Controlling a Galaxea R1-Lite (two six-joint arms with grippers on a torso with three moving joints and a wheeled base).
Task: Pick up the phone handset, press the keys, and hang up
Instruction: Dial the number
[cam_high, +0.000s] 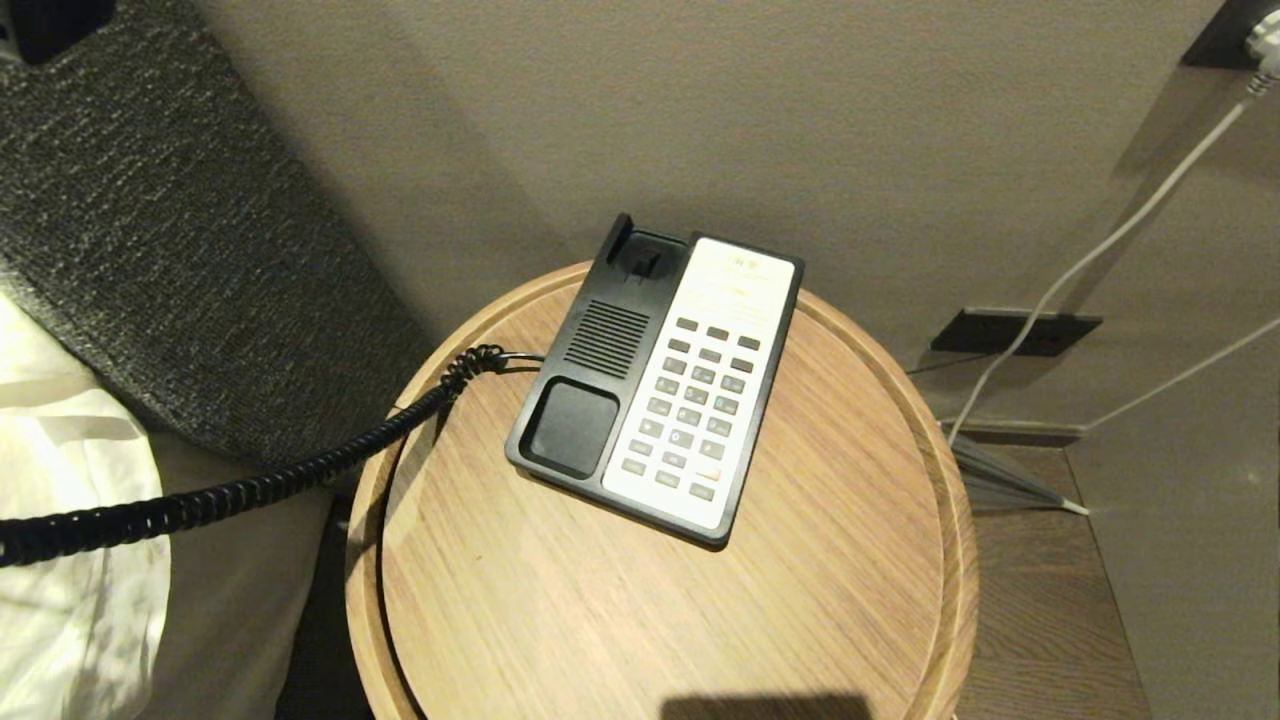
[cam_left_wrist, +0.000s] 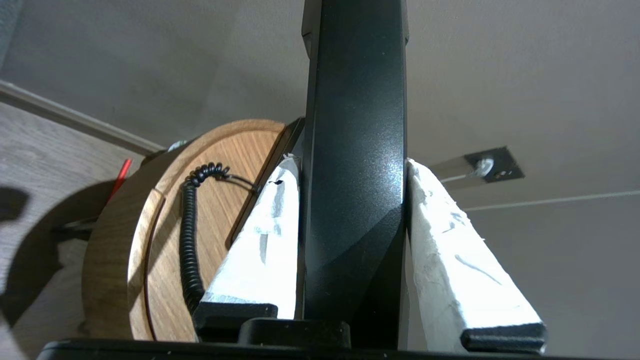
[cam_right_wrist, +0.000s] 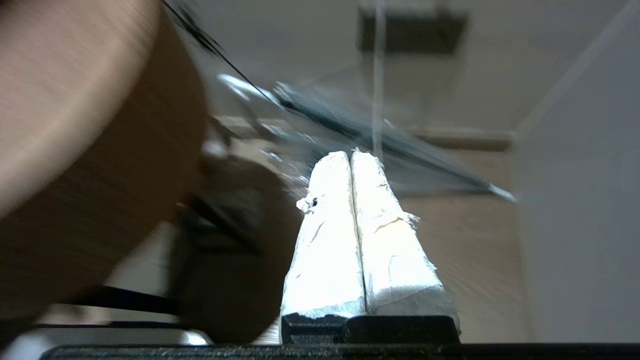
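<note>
The phone base (cam_high: 655, 390) lies on the round wooden table (cam_high: 820, 600) with its cradle bare. Its grey keys (cam_high: 700, 400) sit in rows on the white faceplate. The black coiled cord (cam_high: 250, 490) runs off the table's left side and out of the head view. In the left wrist view the phone handset (cam_left_wrist: 355, 165) stands between the white fingers (cam_left_wrist: 265, 240), and my left gripper (cam_left_wrist: 352, 165) is shut on it, away from the table's left side. Low beside the table, my right gripper (cam_right_wrist: 351, 155) is shut with nothing in it. Neither arm shows in the head view.
A dark upholstered headboard (cam_high: 160, 220) and white bedding (cam_high: 70, 480) lie left of the table. The beige wall is close behind the phone. White cables (cam_high: 1080, 260) hang from a wall socket (cam_high: 1015, 330) on the right, above the wooden floor (cam_high: 1050, 620).
</note>
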